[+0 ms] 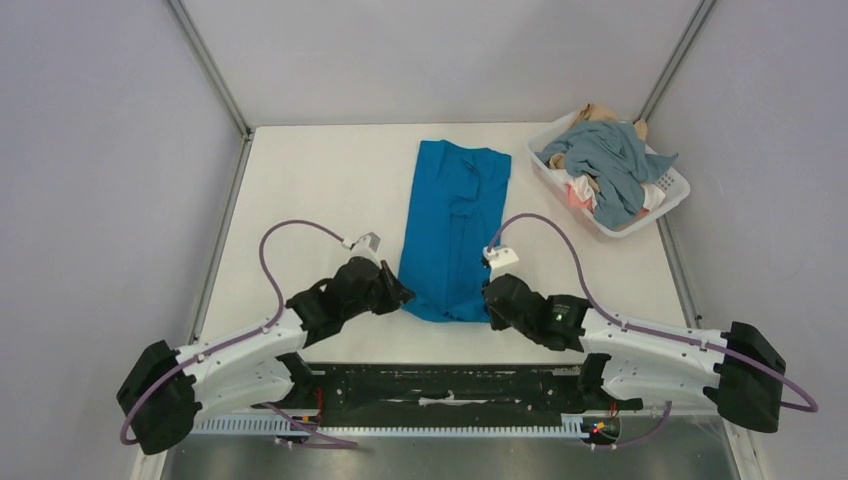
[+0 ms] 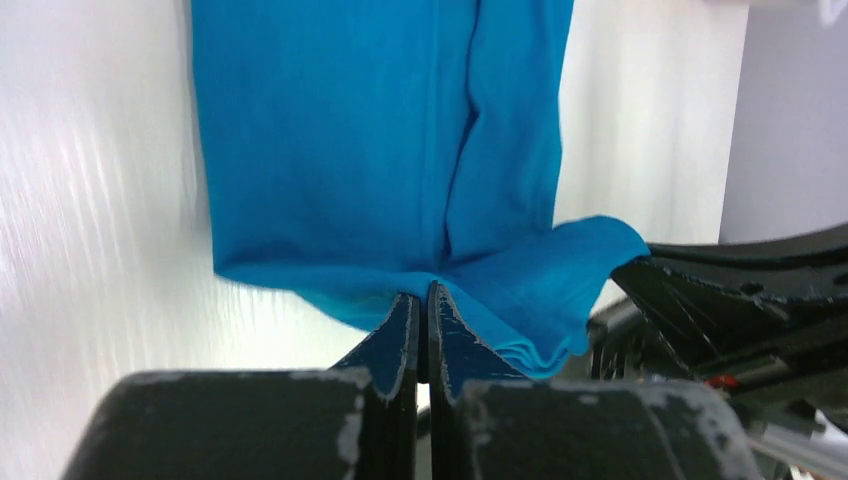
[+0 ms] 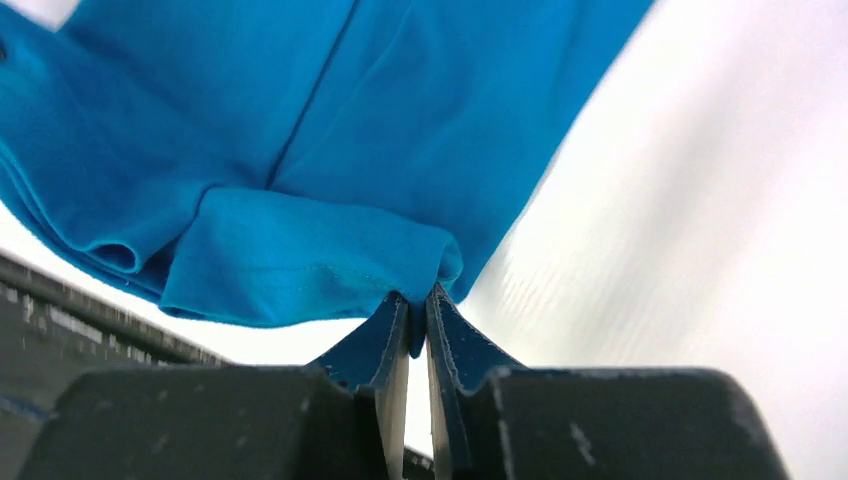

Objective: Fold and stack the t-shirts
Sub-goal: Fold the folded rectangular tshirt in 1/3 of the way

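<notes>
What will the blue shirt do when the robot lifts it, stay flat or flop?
Probably flop: the blue shirt droops and wrinkles where the left gripper and right gripper pinch its hem. It looks thin, so likely light. Its folded layers may slide apart.

One bright blue t-shirt [image 1: 452, 225], folded lengthwise into a narrow strip, lies flat mid-counter [image 1: 320, 200], long axis near-to-far. Its near hem corners are pinched by the left gripper [image 1: 403, 297] and right gripper [image 1: 489, 297]. Grey-blue t-shirt [image 1: 615, 165] is crumpled on top of a heap at far right, with peach-pink cloth [image 1: 578, 195] and tan cloth [image 1: 600, 113] under it.
</notes>
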Robot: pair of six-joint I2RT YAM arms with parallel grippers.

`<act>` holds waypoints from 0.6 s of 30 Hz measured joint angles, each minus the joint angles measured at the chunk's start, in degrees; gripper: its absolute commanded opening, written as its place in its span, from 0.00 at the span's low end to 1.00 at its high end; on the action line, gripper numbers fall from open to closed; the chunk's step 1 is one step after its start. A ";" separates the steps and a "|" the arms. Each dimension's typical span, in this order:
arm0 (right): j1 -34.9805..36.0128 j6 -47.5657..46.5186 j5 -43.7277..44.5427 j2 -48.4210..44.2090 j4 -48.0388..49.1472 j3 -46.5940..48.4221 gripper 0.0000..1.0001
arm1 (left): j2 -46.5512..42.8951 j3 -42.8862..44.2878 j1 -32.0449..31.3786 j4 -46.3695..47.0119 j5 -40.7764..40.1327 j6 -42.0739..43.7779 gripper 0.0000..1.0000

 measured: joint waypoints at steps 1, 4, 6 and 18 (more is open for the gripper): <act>-1.73 -0.96 0.61 0.26 0.04 0.98 0.12 | 1.81 1.66 0.76 0.31 -0.55 0.74 0.02; -6.62 -3.76 1.68 1.90 1.03 4.02 0.12 | 7.85 7.58 3.80 0.87 -1.49 2.95 0.02; -9.42 -5.33 1.84 3.50 1.90 5.86 0.12 | 11.69 11.23 5.68 1.16 -1.84 4.50 0.02; -24.94 -11.76 -2.21 14.69 9.62 12.96 0.11 | 35.12 30.95 14.69 1.40 0.76 11.96 0.02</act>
